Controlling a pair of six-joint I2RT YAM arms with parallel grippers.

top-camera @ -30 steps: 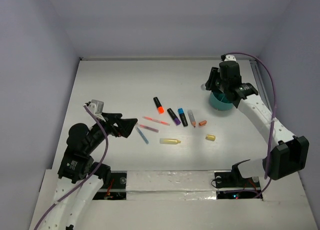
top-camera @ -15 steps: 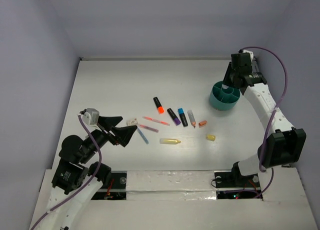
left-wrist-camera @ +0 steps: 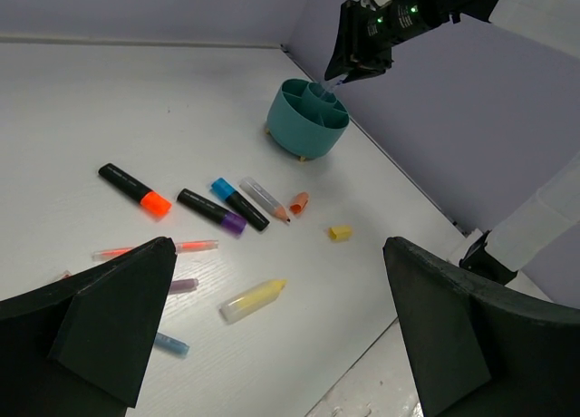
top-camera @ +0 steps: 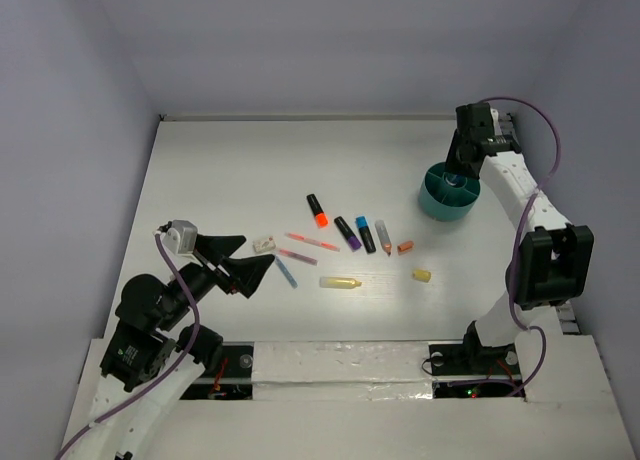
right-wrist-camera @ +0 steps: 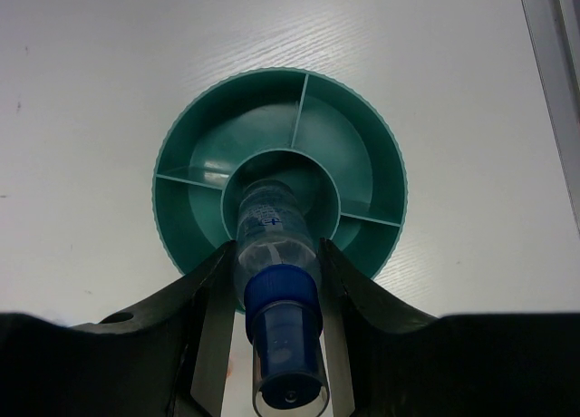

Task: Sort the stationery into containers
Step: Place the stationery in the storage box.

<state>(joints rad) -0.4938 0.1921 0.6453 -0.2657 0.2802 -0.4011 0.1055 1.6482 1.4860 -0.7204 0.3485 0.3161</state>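
Observation:
My right gripper (right-wrist-camera: 278, 254) is shut on a clear marker with a blue cap (right-wrist-camera: 276, 295). It holds the marker upright, cap up, over the middle well of the teal cup (right-wrist-camera: 362, 127). The cup (top-camera: 447, 195) stands at the far right with the right gripper (top-camera: 463, 165) above it. Several pens and markers lie mid-table: an orange highlighter (top-camera: 317, 209), a purple marker (top-camera: 348, 233), a blue marker (top-camera: 365, 233), a yellow marker (top-camera: 340, 281) and thin pens (top-camera: 297, 256). My left gripper (top-camera: 255, 255) hovers open just left of them, with nothing between its fingers (left-wrist-camera: 109, 317).
An orange cap (top-camera: 405, 247) and a yellow cap (top-camera: 421, 275) lie loose right of the markers. A small white piece (top-camera: 264, 244) sits by the left fingertips. Walls close the table at the back and on both sides. A taped strip (top-camera: 340, 360) runs along the near edge.
The right gripper swung from the cup's left side to right above it, still holding the marker. The left arm drew back slightly toward the near left and stayed open.

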